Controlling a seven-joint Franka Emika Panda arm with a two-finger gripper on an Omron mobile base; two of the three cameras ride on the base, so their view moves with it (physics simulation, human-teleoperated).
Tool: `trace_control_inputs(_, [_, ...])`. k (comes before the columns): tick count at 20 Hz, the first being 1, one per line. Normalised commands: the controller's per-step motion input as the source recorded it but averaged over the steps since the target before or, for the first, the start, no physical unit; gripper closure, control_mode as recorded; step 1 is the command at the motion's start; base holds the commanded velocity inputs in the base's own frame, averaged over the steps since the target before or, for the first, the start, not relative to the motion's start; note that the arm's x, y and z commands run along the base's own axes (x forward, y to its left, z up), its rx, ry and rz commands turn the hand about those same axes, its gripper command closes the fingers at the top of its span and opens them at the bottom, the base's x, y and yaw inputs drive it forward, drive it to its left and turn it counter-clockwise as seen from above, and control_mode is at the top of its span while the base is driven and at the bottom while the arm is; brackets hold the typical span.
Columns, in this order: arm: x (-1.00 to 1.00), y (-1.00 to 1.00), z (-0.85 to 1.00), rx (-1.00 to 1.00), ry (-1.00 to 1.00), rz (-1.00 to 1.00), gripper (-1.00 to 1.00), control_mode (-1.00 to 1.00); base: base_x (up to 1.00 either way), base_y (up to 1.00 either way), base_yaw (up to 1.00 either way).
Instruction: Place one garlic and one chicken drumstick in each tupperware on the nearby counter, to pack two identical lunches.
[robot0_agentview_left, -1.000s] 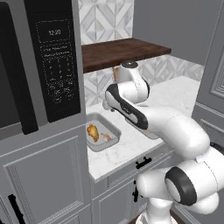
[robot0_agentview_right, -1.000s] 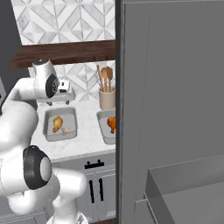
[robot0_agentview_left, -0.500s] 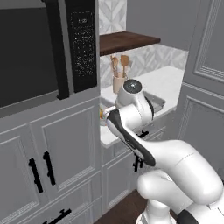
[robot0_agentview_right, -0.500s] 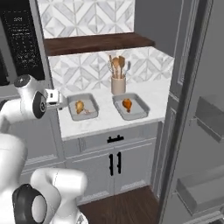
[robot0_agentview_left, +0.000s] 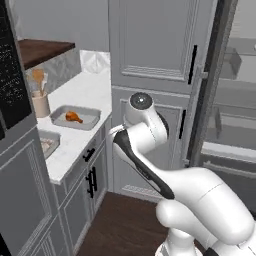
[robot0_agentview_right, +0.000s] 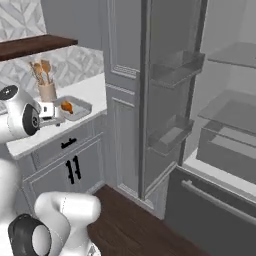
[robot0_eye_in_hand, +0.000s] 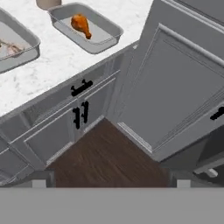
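Mid-task, between one fetch and the next, judging by how things lie. On the long white marble-look tabletop (robot0_eye_in_hand: 49, 65), two shallow grey rectangular tupperware trays side by side, near each other but not touching. In the farther tray (robot0_eye_in_hand: 114, 31), just beside the beige cylindrical utensil cup (robot0_agentview_right: 47, 91), one orange-brown roasted chicken drumstick (robot0_eye_in_hand: 81, 25) lying flat, with no garlic to be seen alongside it. In the nearer tray (robot0_eye_in_hand: 31, 42), cut by the edge of the hand view, a pale pinkish-beige lump that looks like a garlic bulb (robot0_eye_in_hand: 9, 49); impossible to tell what else lies there. End effector (robot0_eye_in_hand: 112, 180) spread to its widest, nothing between the tips, hanging off the tabletop's edge above the dark wooden floor and facing the grey cabinet fronts. To the right, the tall grey refrigerator (robot0_agentview_right: 220, 125) standing with its door wide. Likely step: going for the second garlic bulb, whose place cannot be made out. Next move calls for finding that bulb, closing gently around its small round body, then carrying it to a shelf inside the open refrigerator.
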Motion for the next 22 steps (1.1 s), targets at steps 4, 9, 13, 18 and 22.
trace_control_inputs(4, [0.00, 0.00, 0.00, 0.00, 0.00, 0.00, -1.00, 1.00, -0.09, 0.02, -1.00])
trace_control_inputs(9, [0.00, 0.00, 0.00, 0.00, 0.00, 0.00, -1.00, 1.00, -0.15, -0.31, -0.84])
trace_control_inputs(13, [0.00, 0.00, 0.00, 0.00, 0.00, 0.00, -1.00, 1.00, 0.00, -1.00, -0.37])
trace_control_inputs(18, [0.00, 0.00, 0.00, 0.00, 0.00, 0.00, -1.00, 1.00, 0.76, -1.00, 0.14])
trace_control_inputs(22, [0.00, 0.00, 0.00, 0.00, 0.00, 0.00, -1.00, 1.00, 1.00, -0.16, 0.14])
